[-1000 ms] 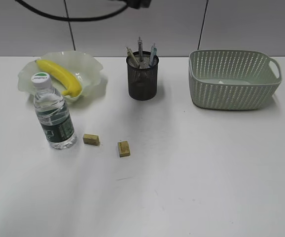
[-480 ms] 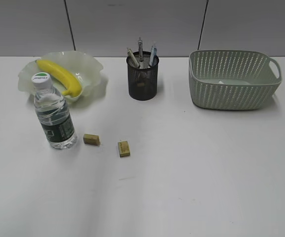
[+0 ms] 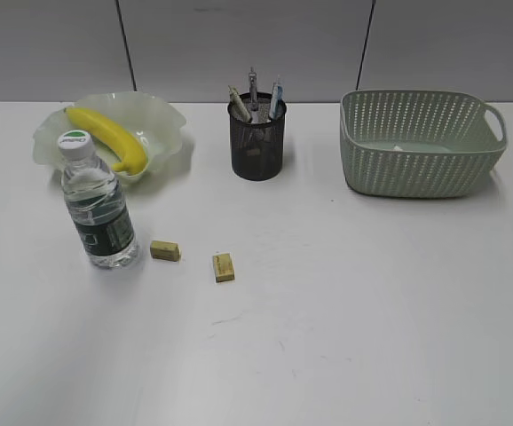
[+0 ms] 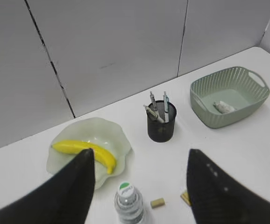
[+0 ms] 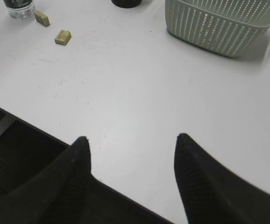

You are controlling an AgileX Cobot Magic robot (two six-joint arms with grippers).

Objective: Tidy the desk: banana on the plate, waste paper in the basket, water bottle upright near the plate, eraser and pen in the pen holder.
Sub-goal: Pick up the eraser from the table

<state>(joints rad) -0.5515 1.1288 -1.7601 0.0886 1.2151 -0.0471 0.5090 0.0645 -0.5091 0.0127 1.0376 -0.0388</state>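
Two small tan erasers (image 3: 164,251) (image 3: 224,267) are lying loose on the white worktop (image 3: 372,311), just right of the upright water bottle (image 3: 97,204) and near of the mesh pen holder (image 3: 257,139). They are looking light, rubbery and grippy, best pinched across the short sides. Left pincer (image 4: 139,186) and right pincer (image 5: 130,154) are both hanging released, grasping nothing.
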